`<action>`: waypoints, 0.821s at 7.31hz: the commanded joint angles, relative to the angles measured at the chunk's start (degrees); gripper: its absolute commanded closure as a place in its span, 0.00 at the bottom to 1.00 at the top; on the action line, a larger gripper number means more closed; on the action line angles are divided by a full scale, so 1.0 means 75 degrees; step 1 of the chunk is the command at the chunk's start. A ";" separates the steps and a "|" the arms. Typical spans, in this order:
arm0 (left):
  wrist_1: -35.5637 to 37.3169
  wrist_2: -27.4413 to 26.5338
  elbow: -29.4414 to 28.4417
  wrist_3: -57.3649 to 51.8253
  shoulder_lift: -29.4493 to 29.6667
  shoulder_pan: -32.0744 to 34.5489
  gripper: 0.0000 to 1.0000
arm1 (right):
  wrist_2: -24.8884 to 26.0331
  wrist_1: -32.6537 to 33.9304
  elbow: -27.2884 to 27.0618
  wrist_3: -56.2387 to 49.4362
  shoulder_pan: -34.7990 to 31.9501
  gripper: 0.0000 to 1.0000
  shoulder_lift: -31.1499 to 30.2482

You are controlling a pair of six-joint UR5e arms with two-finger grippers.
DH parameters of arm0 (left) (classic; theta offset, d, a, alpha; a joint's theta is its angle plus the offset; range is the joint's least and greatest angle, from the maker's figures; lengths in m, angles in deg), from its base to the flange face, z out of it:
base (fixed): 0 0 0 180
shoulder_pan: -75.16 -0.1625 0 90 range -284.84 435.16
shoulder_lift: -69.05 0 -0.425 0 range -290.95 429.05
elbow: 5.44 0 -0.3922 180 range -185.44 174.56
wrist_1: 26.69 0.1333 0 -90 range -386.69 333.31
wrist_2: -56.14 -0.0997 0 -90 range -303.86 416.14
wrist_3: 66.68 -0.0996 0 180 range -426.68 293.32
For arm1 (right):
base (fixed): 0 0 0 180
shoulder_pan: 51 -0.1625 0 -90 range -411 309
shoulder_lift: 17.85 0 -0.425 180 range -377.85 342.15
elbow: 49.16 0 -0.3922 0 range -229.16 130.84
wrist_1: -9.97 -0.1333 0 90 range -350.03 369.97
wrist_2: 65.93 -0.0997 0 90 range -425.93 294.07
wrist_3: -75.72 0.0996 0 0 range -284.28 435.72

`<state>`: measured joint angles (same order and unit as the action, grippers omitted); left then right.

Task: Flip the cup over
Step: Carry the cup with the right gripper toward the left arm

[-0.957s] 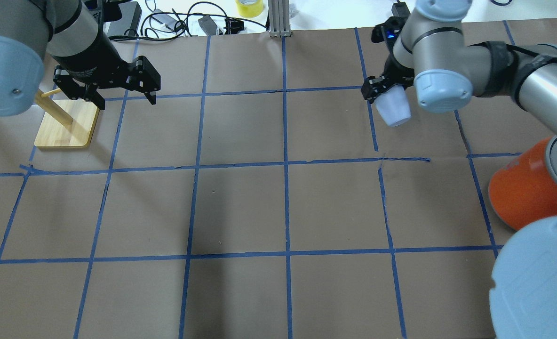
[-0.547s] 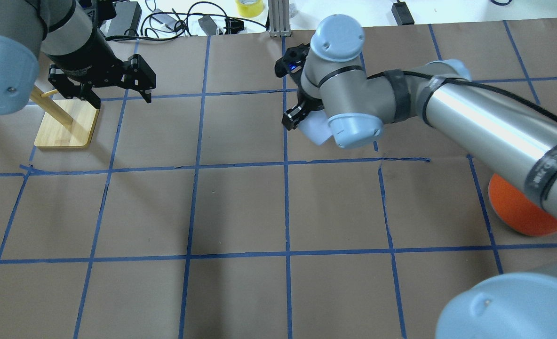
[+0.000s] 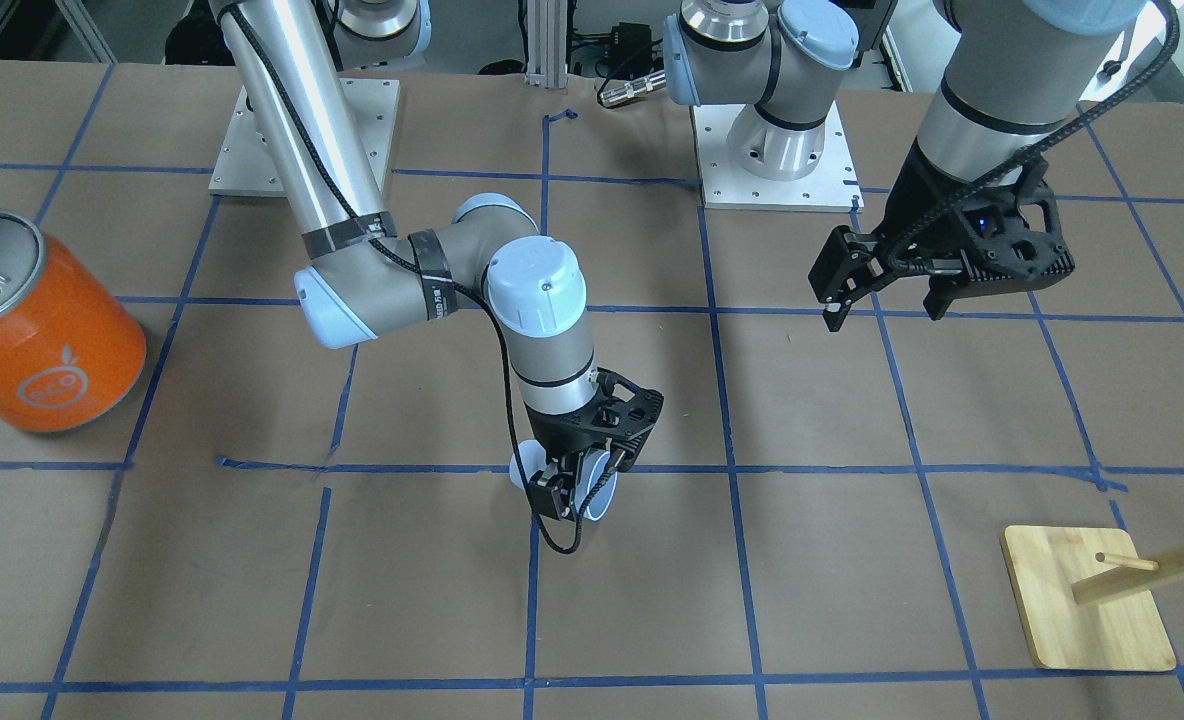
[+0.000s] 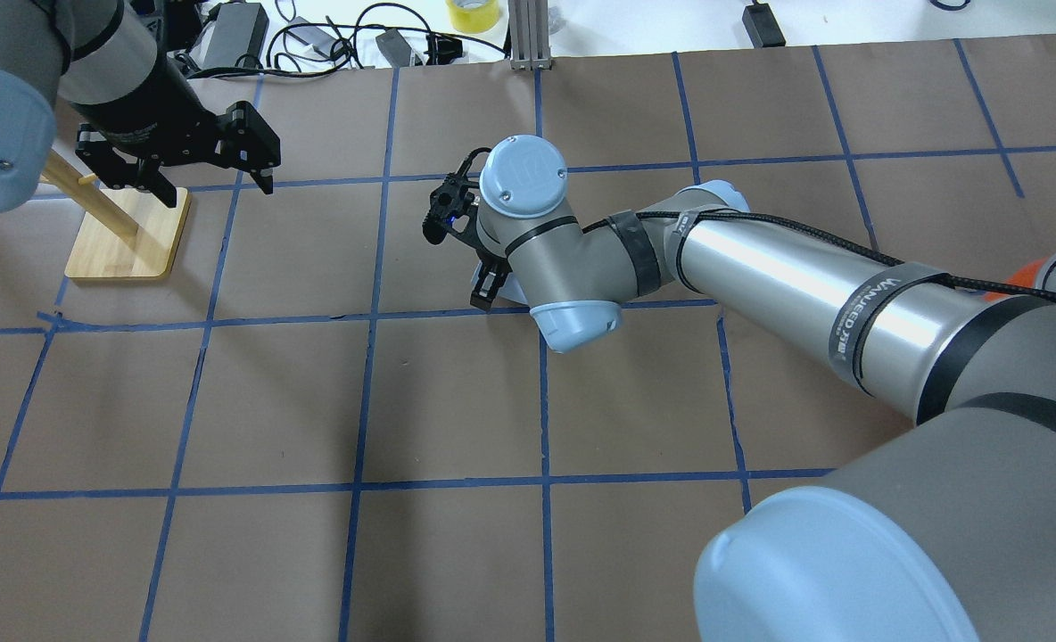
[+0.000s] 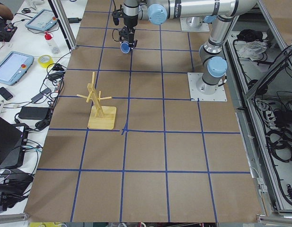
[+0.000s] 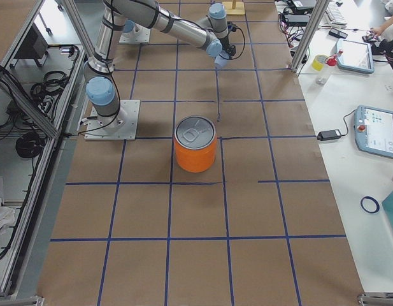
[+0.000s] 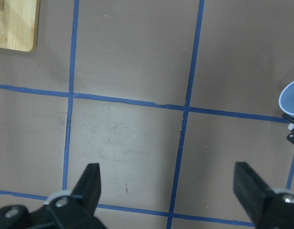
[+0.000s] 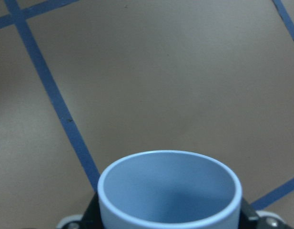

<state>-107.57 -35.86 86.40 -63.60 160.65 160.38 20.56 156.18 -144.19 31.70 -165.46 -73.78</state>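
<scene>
The cup [image 3: 601,489] is a small pale lavender-blue tumbler. My right gripper [image 3: 577,487] is shut on it and holds it tilted, low over a blue tape line near the table's middle. I cannot tell whether it touches the table. The right wrist view looks into its open rim [image 8: 169,191]. In the overhead view only a sliver of the cup [image 4: 514,291] shows beside the right gripper [image 4: 489,291]. My left gripper [image 4: 218,189] is open and empty, hovering near the wooden stand, and it also shows in the front view [image 3: 884,316].
A large orange can [image 3: 44,335] with a silver lid stands at the robot's right end of the table. A wooden peg stand [image 4: 127,236] stands at the far left. Cables and a yellow tape roll [image 4: 473,12] lie beyond the far edge.
My right arm has swung the cup from the far right toward the table's middle and lowered it. My left gripper has drifted slightly left and stayed open.
</scene>
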 commanded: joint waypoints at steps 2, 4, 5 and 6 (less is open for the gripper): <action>0.0014 0.0055 0.0013 0.0000 0.0032 -0.0007 0.00 | 0.0023 0.0052 0.0025 -0.1242 -0.0196 0.95 0.0063; 0.0061 0.0032 0.0165 0.0012 -0.0049 -0.0007 0.00 | 0.0011 -0.0029 -0.0034 -0.1266 -0.0196 0.69 0.0098; 0.0061 0.0021 0.0165 0.0012 -0.0038 -0.0007 0.00 | 0.0011 -0.0018 -0.0045 -0.1290 -0.0196 0.15 0.0110; 0.0049 0.0055 0.0165 0.0012 -0.0038 -0.0007 0.00 | 0.0011 0.0005 -0.0022 -0.1255 -0.0185 0.00 0.0110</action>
<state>-107.16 -35.60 87.57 -63.52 160.40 160.33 20.65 156.11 -144.43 22.22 -166.91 -73.02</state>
